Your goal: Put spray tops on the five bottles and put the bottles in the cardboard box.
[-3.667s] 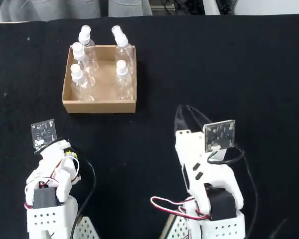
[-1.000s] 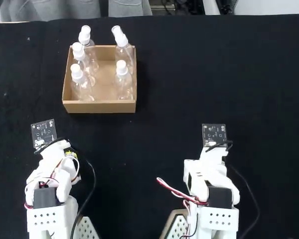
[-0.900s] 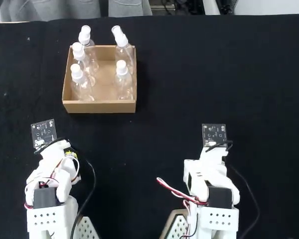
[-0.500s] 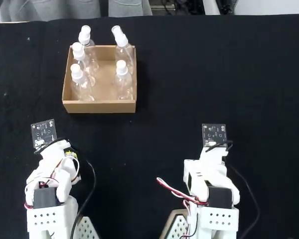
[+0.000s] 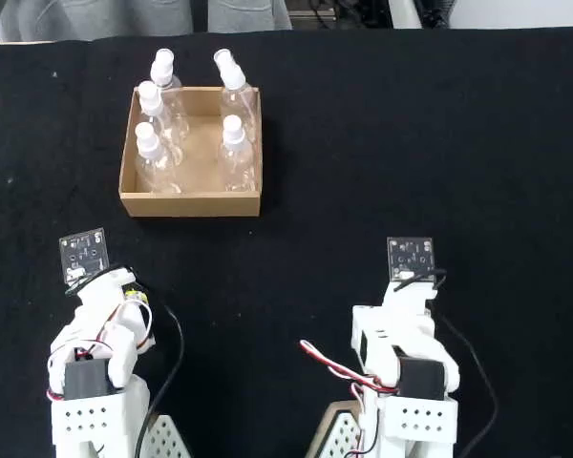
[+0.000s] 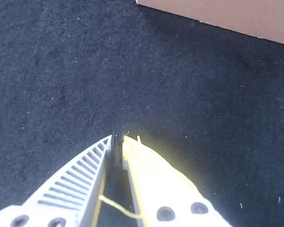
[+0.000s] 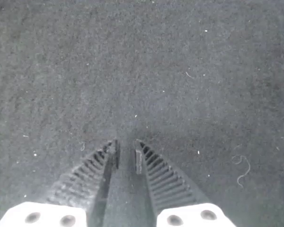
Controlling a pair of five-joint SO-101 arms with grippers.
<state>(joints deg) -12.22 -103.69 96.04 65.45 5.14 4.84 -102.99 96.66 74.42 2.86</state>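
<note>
Landmark: cardboard box (image 5: 189,203) on the black surface (image 5: 411,143). Inside it, five clear bottles (image 5: 234,160), upright, each with a white spray top (image 5: 233,128). Two by the near wall, one mid-left, two against the far wall, with the tops of those last two showing past the far rim.

Parked: left arm (image 5: 100,329) folded at its base, well short of the box on its near side. Likewise right arm (image 5: 406,329), near side and well off to the box's right.

Grip: left end effector (image 6: 117,139) narrow, tips all but touching, nothing between. Also narrow, right end effector (image 7: 126,147), a thin slit between the tips, holding nothing.

Judged: task as good as finished — step in hand, the park. To do it well:
- Keep both end effectors pinched and low over bare cloth, away from the box walls.
- No sweep toward the box, given the risk of tipping tall, light bottles.
- Worth checking from above for five straight tops. Far-right one seemingly canted, seating impossible to tell.

High view: gives the bottle count and the whole box. Left wrist view: adds a strip of the box's near wall (image 6: 227,14) ahead of the tips, plus the closeness of the tips. Right wrist view: bare cloth and lint beneath the tips.
</note>
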